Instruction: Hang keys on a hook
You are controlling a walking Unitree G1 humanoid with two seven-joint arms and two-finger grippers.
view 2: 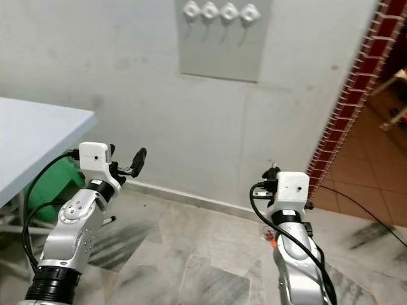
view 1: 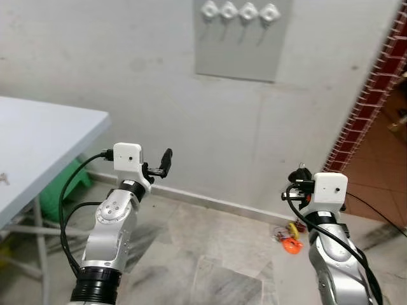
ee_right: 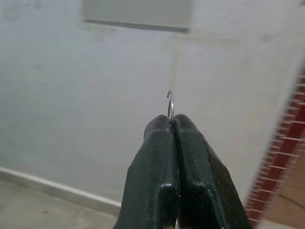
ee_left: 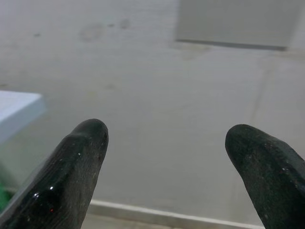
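A grey board (view 1: 238, 51) high on the wall carries a row of several white hooks (view 1: 239, 11). My right gripper (ee_right: 171, 120) is shut on a thin metal key ring (ee_right: 170, 102) that pokes out above its fingertips; it is held up low and right of the board (view 1: 299, 173), well short of the wall. An orange and yellow tag (view 1: 291, 244) shows under that gripper; it lies on the floor. My left gripper (view 1: 166, 161) is raised at the left, open and empty, fingers (ee_left: 81, 157) wide apart.
A white table (view 1: 38, 146) stands at the left with a green object (view 1: 63, 184) under it and a small item (view 1: 3, 179) on its edge. A red tiled pillar (view 1: 372, 89) borders the wall on the right. The floor is marble tile.
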